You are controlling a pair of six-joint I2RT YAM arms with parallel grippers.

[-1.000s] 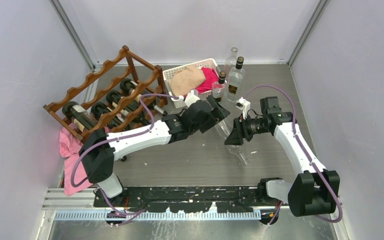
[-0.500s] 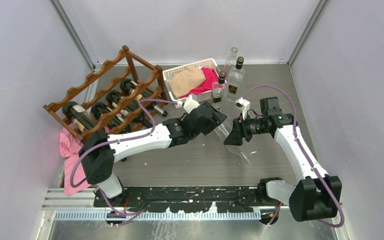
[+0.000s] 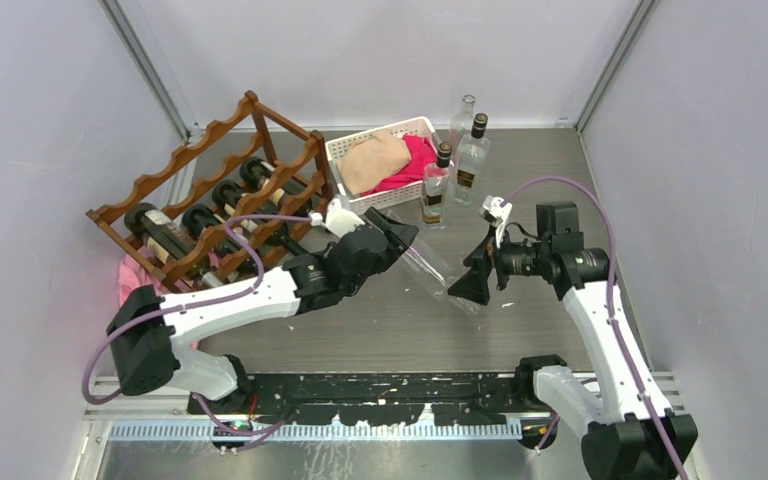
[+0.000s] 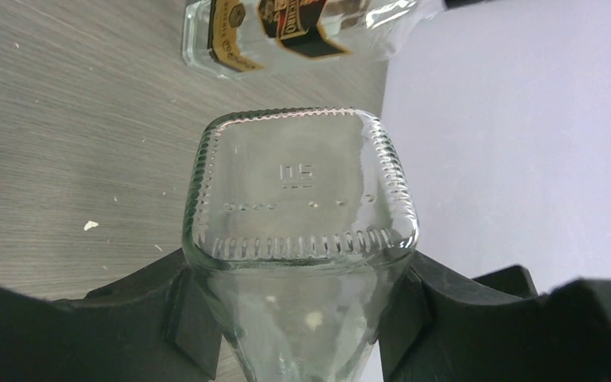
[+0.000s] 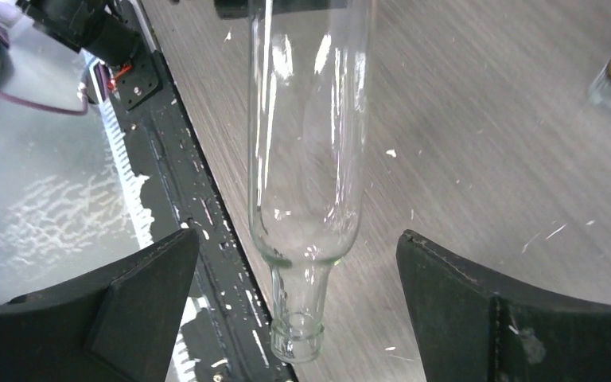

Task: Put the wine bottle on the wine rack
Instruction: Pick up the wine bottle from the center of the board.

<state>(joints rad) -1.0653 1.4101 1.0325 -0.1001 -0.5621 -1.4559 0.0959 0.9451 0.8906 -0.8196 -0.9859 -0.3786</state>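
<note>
Clear empty bottle, slanted over the grey wood-look table, in the middle, well apart from the rack. Thick end pinched tight in the left gripper. Thin end between the fingers of the right gripper, spread wide and let go, with a gap on each side.

Brown rack at the back left, with dark bottles lying in it. Pink cloth on the table under its near corner. White basket with cloths just beside the rack. Three standing bottles right of the basket. Pale walls on all three sides.

From the left wrist only: square ribbed bottom of the bottle with small raised marks, black fingers pressed on both sides.

From the right wrist only: round open mouth at the end of the neck, and the black rail with white specks at the near table edge.
</note>
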